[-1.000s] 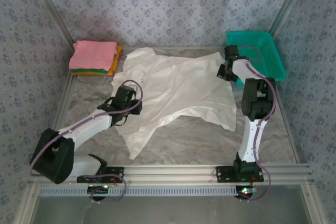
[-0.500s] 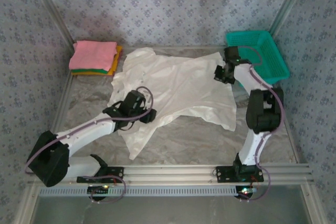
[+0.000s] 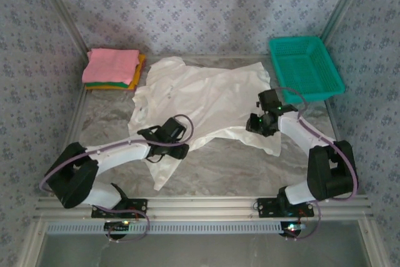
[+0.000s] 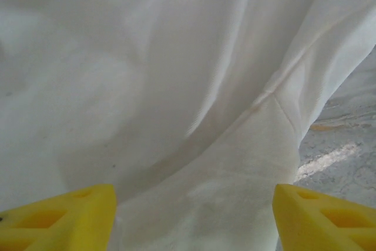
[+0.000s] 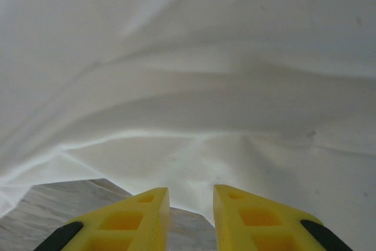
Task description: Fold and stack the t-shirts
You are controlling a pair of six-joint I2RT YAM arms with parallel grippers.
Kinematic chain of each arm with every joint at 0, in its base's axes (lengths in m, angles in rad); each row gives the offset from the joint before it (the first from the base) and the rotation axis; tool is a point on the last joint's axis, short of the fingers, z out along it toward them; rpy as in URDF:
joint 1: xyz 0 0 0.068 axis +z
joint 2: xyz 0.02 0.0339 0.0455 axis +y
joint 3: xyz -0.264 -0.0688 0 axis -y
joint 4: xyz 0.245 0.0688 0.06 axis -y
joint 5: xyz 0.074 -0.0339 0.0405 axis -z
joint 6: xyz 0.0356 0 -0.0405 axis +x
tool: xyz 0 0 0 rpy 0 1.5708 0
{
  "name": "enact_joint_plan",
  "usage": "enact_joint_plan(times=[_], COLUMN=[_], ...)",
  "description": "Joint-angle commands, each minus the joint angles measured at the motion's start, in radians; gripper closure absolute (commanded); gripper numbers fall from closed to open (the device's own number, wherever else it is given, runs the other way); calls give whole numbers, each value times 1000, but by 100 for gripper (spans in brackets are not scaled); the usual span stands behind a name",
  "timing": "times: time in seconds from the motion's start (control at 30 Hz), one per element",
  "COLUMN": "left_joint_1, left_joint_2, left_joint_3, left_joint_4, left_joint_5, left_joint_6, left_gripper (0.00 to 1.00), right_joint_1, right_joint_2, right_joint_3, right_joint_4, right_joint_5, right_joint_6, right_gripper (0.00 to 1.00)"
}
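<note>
The shirt (image 3: 206, 95) looks limp and light, best pinched at its hem; left pincer (image 4: 194, 204) gapes, right pincer (image 5: 191, 195) is barely parted, both empty.

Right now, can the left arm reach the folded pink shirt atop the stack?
Probably yes: the left gripper is open over the white t-shirt, with only flat cloth and table before the pink shirt.
</note>
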Motion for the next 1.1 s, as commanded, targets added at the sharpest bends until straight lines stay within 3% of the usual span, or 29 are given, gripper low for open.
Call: enact_joint_plan(times=[0.0,0.23,0.47,0.63,0.7,0.9,1.07], left_joint_1=[11,34,75,85,89,92,107], left_joint_2=[-97,-143,-122,-93,-99,-184,-247], left_joint_3=[-20,-138,-214,-208,-195,-148,-106], left_joint_4=[-42,15,94,119,100,1,-163], left_joint_5=[0,30,86,94,81,42,-99], left_joint_6=[-97,-160,-185,-164,-158,-164,-165], left_gripper=[32,44,48,89,100,100,100], right_joint_1=[-16,-30,-54,-93,-93,-91,-89], right_joint_2=[-23,-5,-57,-61,-58,-33,-28], right_joint_3=[5,33,-42,-50,-42,-12,-15], right_joint_4=[4,7,-26,-6,7,11,21], right_joint_5=[8,16,-10,-22,-15,-25,-26], right_joint_6=[16,1,56,52,52,50,52], right_gripper=[72,72,70,70,70,70,70])
